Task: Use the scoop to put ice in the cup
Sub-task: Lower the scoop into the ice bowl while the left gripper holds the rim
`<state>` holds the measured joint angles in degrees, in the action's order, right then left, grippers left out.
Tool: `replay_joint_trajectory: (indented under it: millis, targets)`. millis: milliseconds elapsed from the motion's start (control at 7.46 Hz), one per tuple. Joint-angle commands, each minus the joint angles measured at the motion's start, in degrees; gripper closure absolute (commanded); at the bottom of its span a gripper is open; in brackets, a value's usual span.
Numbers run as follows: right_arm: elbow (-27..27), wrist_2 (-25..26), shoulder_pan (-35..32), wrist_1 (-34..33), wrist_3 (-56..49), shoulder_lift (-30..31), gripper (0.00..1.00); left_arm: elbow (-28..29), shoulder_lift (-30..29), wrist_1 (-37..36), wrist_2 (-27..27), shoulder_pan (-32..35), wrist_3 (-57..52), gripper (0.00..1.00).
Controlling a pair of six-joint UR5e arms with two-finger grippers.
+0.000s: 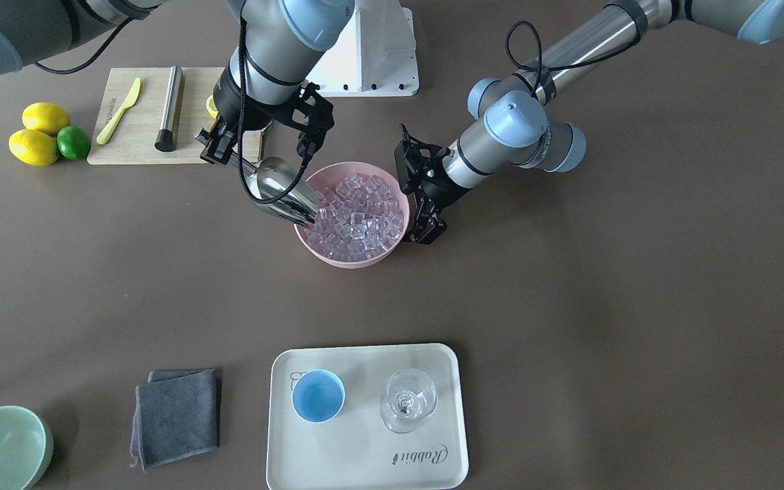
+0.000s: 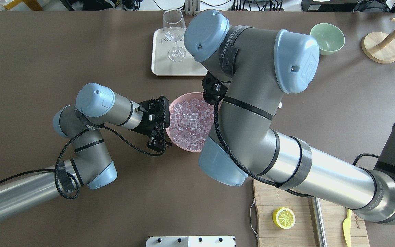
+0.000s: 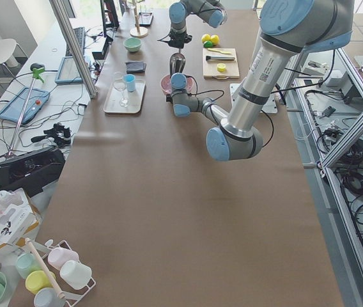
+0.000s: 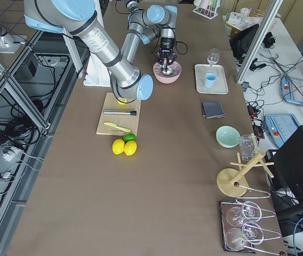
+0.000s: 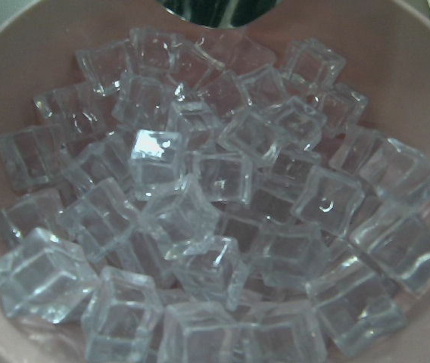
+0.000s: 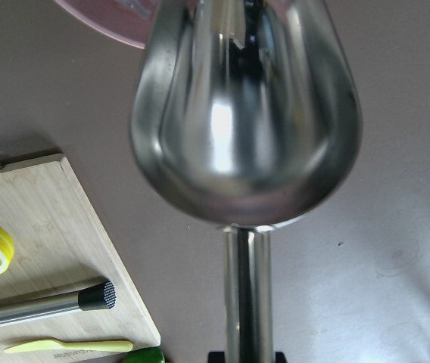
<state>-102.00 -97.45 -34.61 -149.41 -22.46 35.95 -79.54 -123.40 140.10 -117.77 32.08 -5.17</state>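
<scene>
The ice (image 1: 361,218) fills a pink bowl (image 1: 348,260) at the table's middle; it also shows in the overhead view (image 2: 189,123) and close up in the left wrist view (image 5: 215,219). My right gripper (image 1: 229,153) is shut on the rod handle of the steel scoop (image 1: 283,190). The scoop slants down with its mouth at the bowl's rim, touching the ice. Its trough (image 6: 245,113) looks empty. My left gripper (image 1: 426,230) is open beside the bowl's opposite rim (image 2: 166,136). The light-blue cup (image 1: 318,395) stands empty on a tray, far from both grippers.
A cream tray (image 1: 365,469) bears the cup and a stemmed glass (image 1: 409,400). A grey cloth (image 1: 177,416) and pale green bowl (image 1: 1,449) lie beside it. A cutting board (image 1: 133,146) holds a steel cylinder (image 1: 170,109) and yellow knife (image 1: 120,110); lemons (image 1: 38,136) and a lime sit nearby.
</scene>
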Motion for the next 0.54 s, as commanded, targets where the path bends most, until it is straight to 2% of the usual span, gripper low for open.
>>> replay_joint_trajectory:
  millis: [0,402]
  targets:
    - [3.28,3.83,2.69,-1.94,-0.13,-2.27,1.0,0.0,0.09,0.09,0.0,0.0,-0.01,0.02]
    - [7.77,7.71,5.6,-2.21,0.05,-4.48,1.0,0.0,0.35,0.18,-0.09,0.0,-0.01,0.02]
